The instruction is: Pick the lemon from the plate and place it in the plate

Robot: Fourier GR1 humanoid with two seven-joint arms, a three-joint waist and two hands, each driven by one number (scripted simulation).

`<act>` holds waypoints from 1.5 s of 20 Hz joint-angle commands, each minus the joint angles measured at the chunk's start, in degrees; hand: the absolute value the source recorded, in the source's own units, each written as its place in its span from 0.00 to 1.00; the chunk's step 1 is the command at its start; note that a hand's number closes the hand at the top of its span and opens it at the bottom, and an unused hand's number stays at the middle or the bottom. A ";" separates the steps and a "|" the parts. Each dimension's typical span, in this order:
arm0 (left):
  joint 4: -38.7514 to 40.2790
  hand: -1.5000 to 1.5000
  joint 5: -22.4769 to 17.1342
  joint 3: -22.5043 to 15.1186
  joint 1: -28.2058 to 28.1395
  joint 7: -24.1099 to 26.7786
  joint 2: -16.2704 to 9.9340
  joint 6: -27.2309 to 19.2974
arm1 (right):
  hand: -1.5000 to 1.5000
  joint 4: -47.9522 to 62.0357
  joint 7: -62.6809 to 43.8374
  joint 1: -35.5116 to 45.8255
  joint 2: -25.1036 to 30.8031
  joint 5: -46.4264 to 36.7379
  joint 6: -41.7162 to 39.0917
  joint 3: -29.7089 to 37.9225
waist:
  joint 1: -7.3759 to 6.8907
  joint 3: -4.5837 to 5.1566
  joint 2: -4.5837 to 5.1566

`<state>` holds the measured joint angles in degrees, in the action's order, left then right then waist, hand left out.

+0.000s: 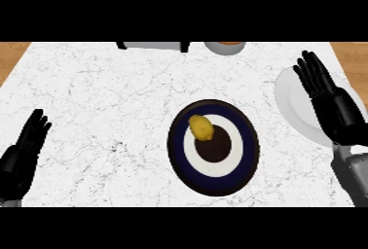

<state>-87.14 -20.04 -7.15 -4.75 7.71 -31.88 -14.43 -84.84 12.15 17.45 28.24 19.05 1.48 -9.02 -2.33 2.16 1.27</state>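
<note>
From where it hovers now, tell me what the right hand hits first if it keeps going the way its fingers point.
The right hand, open over the white plate, points toward the counter's far edge. Nothing shows ahead of its fingertips; height is unclear.

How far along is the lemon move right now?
Nothing looks done: the lemon lies on the dark plate. Neither hand holds anything; the right hand hovers open above the white plate, the left hand rests open. Grasping and transferring remain.
</note>
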 commanded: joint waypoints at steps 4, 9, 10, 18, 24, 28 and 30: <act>1.61 0.50 1.11 -3.81 3.83 -6.60 2.49 -1.24 | 1.00 2.63 -7.44 10.88 -6.61 6.51 -15.50 -11.47 | -1.32 -2.24 0.01; 3.29 0.50 1.74 -6.88 2.59 -8.38 4.59 -1.39 | 1.00 -3.87 1.30 20.98 8.12 -22.38 -12.02 -15.95 | -0.38 -1.70 -1.88; 4.26 0.50 1.73 -7.53 3.70 -8.97 5.71 -1.54 | 1.00 -3.51 3.76 20.72 7.29 -26.71 -9.83 -17.96 | 0.50 -1.92 -0.81; 5.01 0.50 4.26 -9.55 10.16 -14.55 8.86 -5.15 | 0.00 21.87 20.80 10.76 -12.76 -4.08 -21.87 -15.88 | -0.83 -2.47 0.46; 5.45 0.50 5.73 -10.32 11.14 -17.74 10.56 -7.27 | 0.00 31.19 30.05 20.70 -7.77 -23.83 -20.72 -22.43 | 0.26 -2.27 -0.64; 4.53 0.50 5.41 -9.35 8.29 -16.06 9.14 -5.93 | 0.00 35.10 28.71 26.31 -7.26 -32.31 -14.20 -24.21 | -0.08 -2.20 -0.87; 6.13 0.50 7.88 -10.96 11.98 -17.75 11.19 -8.00 | 0.00 38.33 25.72 31.93 -9.14 -34.61 -14.56 -24.76 | 0.32 -2.19 -0.74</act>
<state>-81.82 -13.85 -17.51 5.29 -8.67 -21.44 -21.28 -51.33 39.49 42.75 20.47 -9.46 -15.18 -32.08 -2.29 -0.07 0.64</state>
